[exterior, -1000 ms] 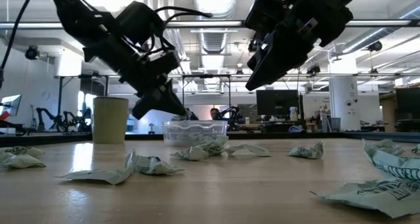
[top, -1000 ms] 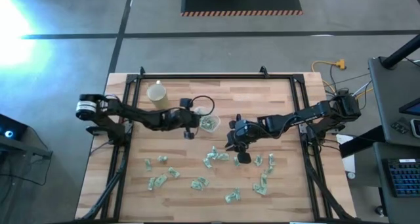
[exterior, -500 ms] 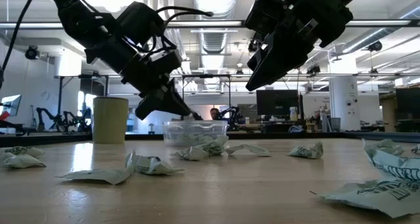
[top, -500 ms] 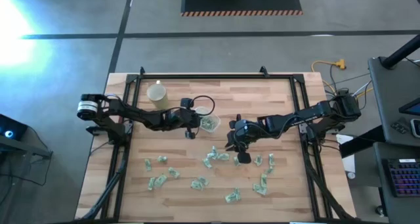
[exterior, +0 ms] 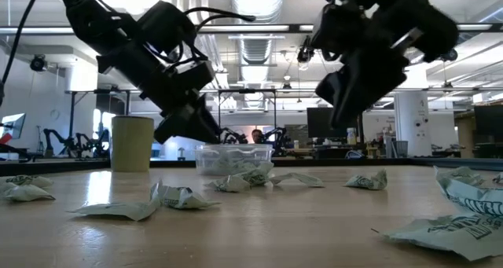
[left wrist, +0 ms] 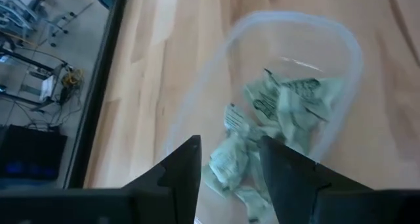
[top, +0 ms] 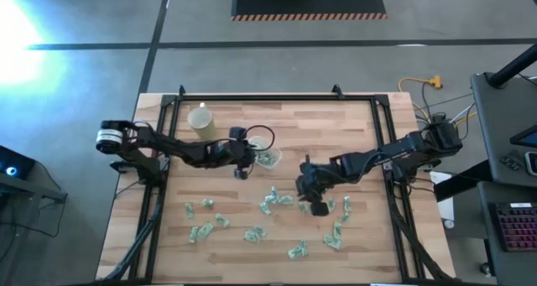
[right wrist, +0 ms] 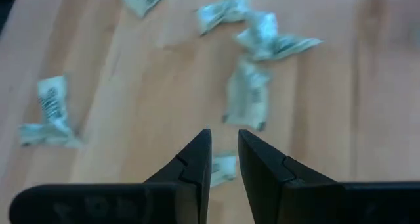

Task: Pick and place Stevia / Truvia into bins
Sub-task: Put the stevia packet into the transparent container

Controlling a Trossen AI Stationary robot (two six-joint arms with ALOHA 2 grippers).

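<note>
Releasing over the tub [left wrist: 289, 73], left gripper [left wrist: 230, 159] parts its jaws — right gripper [right wrist: 224, 148], narrowly open and empty, must drop onto a sachet [right wrist: 247, 100] below.

Bare wood at table [top: 336, 122] back; sachets [top: 277, 200] littering front (cup [top: 200, 118] and tub [top: 268, 158] blocking back-left).

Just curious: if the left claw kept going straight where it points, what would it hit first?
Probably the sachets inside the clear tub: the left gripper, open, points down into it. Depth is hard to judge.
</note>
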